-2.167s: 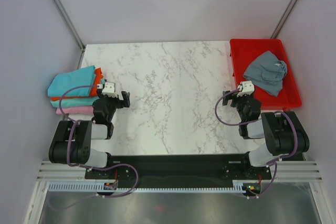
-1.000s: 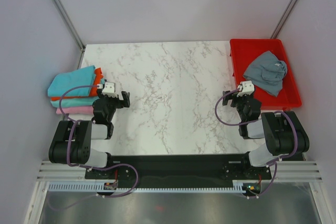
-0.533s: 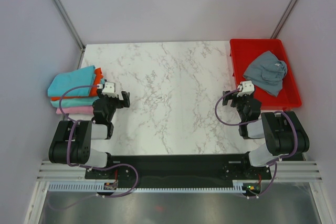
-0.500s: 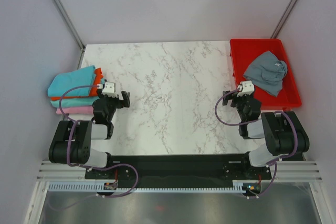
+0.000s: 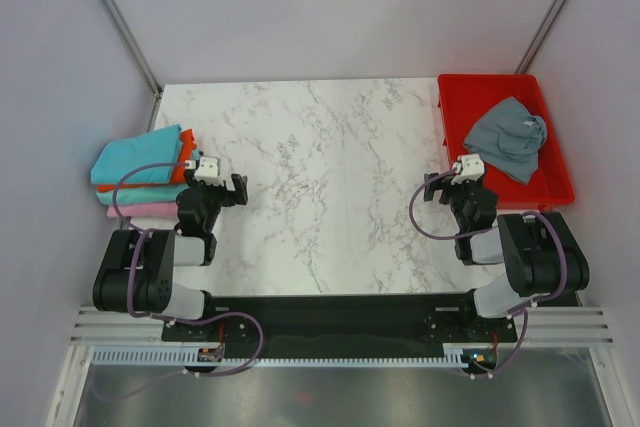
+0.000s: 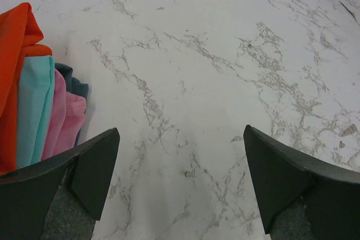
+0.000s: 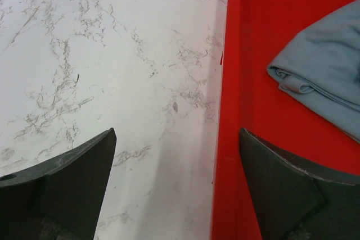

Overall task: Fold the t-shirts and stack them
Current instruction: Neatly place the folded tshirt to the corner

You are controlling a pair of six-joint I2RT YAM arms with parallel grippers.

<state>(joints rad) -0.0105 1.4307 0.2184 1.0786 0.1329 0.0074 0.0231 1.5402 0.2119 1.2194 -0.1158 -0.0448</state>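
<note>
A stack of folded t-shirts (image 5: pixel 140 172) lies at the table's left edge, turquoise on top, then orange-red, teal and pink; the left wrist view shows their folded edges (image 6: pixel 34 111) at its left. A crumpled slate grey t-shirt (image 5: pixel 507 137) lies in the red tray (image 5: pixel 455 97); the right wrist view catches it (image 7: pixel 323 77) at the upper right. My left gripper (image 5: pixel 228 190) hangs open just right of the stack, jaws wide over bare marble (image 6: pixel 180 139). My right gripper (image 5: pixel 440 187) is open too, empty, by the tray's near left corner (image 7: pixel 225 155).
The marble table top (image 5: pixel 320 167) spans the space between both arms. Grey walls and slanted metal posts (image 5: pixel 115 17) close in the back and sides. The tray's left wall (image 7: pixel 228 82) runs between my right fingers.
</note>
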